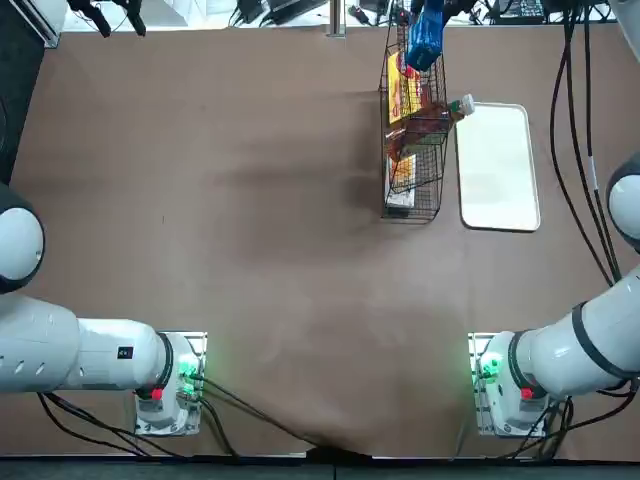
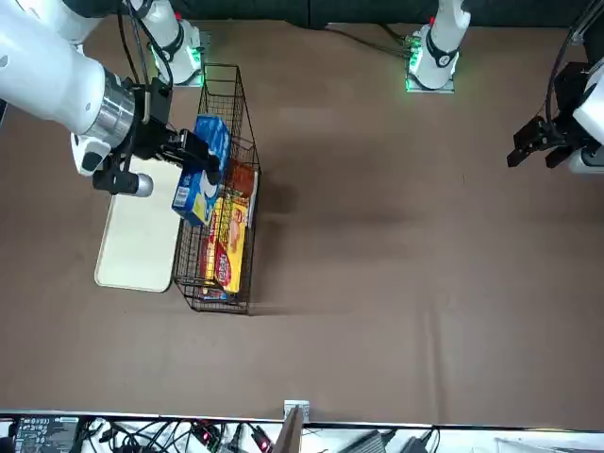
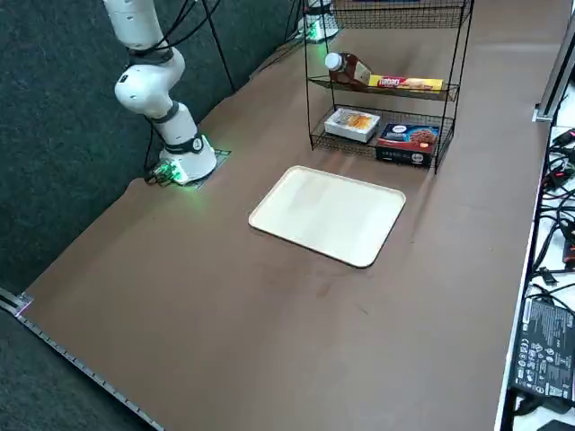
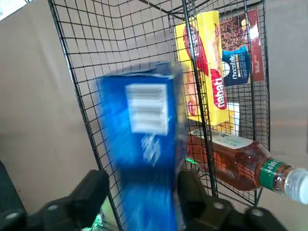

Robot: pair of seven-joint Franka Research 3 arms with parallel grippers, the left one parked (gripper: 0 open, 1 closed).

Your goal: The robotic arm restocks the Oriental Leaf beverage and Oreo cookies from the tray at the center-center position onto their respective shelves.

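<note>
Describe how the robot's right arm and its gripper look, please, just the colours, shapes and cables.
The right arm is glossy white and rounded, with dark bands at some joints and a grey metallic ring near the wrist. Black cables run along it. The right gripper is black, with two blocky jaws bearing small round screw heads.

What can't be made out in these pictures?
- Blue packet, right wrist view: fine print blurred.
- Right gripper: cut off by the top view's upper edge; outside the right side view.
- Bottle's label, right wrist view: partly hidden by rack wires.
</note>
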